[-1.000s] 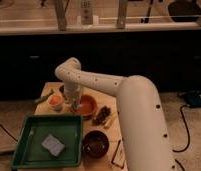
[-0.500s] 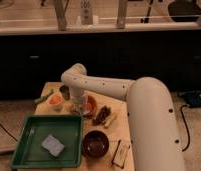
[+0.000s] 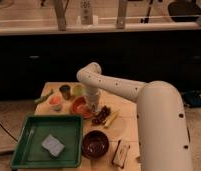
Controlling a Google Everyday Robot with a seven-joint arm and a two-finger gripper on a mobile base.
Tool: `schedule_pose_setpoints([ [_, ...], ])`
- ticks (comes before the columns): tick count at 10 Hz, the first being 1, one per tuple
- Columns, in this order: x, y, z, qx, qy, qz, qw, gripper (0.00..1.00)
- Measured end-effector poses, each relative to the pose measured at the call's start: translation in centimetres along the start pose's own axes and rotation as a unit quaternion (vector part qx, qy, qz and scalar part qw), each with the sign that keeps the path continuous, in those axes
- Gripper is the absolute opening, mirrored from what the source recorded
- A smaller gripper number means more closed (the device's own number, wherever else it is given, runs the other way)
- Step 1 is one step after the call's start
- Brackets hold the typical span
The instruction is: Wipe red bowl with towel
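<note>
Camera view, wiping step: the gripper (image 3: 94, 106) was seen at the rim of the red bowl (image 3: 79, 106), which was set on the wooden table (image 3: 126, 115) just beside the small pale bowl (image 3: 55, 101). Whether the gripper was spread or closed could not be told, and no towel was made out. Light pressure and strokes kept within the rim were judged advisable, lest the bowl be slid.
</note>
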Motion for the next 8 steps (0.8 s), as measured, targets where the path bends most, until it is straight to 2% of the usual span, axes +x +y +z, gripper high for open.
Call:
schedule_pose_setpoints([
  [2, 2.3, -1.1, -1.1, 0.008, 0.015, 0.012, 0.9998, 0.0],
  [4, 3.4, -3.9, -2.3, 0.012, 0.027, 0.005, 0.9996, 0.0],
  [6, 3.3, -6.4, -2.8, 0.013, 0.031, -0.011, 0.9994, 0.0],
  [8, 2.1, -9.7, -2.8, 0.012, 0.029, -0.05, 0.9982, 0.0],
])
